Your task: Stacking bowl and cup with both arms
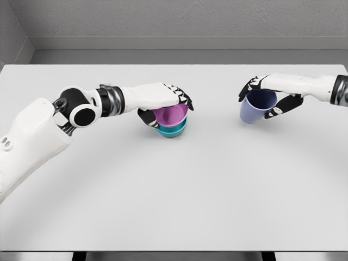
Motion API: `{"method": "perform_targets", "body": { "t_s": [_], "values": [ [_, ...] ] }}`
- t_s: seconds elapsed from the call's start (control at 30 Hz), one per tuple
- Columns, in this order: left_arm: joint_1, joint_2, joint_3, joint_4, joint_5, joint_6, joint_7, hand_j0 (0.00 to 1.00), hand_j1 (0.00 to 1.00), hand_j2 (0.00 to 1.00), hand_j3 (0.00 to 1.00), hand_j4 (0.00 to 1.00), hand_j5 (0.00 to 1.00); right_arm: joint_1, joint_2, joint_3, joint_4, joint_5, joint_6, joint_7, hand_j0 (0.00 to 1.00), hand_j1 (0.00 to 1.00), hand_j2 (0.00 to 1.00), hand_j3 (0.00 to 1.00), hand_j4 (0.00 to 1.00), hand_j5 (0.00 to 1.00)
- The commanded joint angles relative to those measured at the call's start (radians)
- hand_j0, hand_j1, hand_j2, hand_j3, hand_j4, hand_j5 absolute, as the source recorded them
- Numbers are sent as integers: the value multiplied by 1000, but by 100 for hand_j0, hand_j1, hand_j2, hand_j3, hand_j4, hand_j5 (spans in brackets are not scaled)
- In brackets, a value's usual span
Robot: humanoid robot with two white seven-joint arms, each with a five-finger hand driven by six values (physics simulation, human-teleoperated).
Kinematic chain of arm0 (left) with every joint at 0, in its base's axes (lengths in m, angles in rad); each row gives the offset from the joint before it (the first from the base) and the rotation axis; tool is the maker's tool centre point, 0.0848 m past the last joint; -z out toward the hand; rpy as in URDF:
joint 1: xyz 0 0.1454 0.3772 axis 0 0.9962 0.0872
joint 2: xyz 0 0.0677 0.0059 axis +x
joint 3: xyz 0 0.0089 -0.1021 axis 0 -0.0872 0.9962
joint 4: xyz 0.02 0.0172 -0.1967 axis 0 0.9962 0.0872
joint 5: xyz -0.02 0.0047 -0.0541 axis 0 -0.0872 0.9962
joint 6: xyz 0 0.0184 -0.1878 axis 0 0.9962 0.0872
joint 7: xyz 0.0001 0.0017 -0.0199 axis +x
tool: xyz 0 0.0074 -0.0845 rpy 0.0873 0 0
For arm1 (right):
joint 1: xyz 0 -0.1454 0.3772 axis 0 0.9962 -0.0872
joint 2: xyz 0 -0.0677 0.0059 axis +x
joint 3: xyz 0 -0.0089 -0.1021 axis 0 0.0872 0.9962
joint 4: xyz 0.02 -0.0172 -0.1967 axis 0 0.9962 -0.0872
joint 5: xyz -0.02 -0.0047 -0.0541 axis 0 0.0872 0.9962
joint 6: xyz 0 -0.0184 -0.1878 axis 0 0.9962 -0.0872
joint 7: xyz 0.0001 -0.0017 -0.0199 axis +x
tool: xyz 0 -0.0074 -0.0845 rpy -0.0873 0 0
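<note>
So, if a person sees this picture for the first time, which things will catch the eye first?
Most likely the colours on the pale table: a pink bowl sitting inside a teal bowl left of centre, with the left robot hand closed over the pink bowl's rim. Next, at the right, the right robot hand holds a lavender cup, tilted, with its opening facing up and to the right.

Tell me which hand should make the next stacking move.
Probably the right hand: it grips the blue cup, tilted, apart from the stack. The left hand grips the pink bowl, nested in the teal bowl, so it seems better steadying them.
</note>
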Motion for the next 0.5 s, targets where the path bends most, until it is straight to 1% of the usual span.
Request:
{"method": "perform_targets", "body": {
  "t_s": [0.0, 0.03, 0.07, 0.13, 0.47],
  "values": [
    [0, -1, 1, -1, 3, 1, 1, 87, 87, 87, 87, 87, 87, 0, -1, -1, -4, -9, 2, 0, 66, 66, 66, 66, 66, 66],
    [0, -1, 1, -1, 3, 1, 1, 98, 98, 98, 98, 98, 98, 0, 1, -3, -4, -9, 2, 0, 66, 66, 66, 66, 66, 66],
    [0, -1, 1, -1, 3, -1, 1, 100, 100, 100, 100, 100, 100, 0, 1, -3, -4, -10, 0, 0, 66, 66, 66, 66, 66, 66],
    [0, -1, 2, -3, 3, -1, 1, 100, 100, 100, 100, 100, 100, -6, 1, -3, -20, -12, 3, -2, 66, 66, 66, 66, 66, 66],
    [3, 2, 2, -4, 3, -1, 1, 100, 100, 100, 100, 100, 100, -8, 5, -3, -24, -12, 3, -2, 66, 66, 66, 66, 66, 66]
  ]
}}
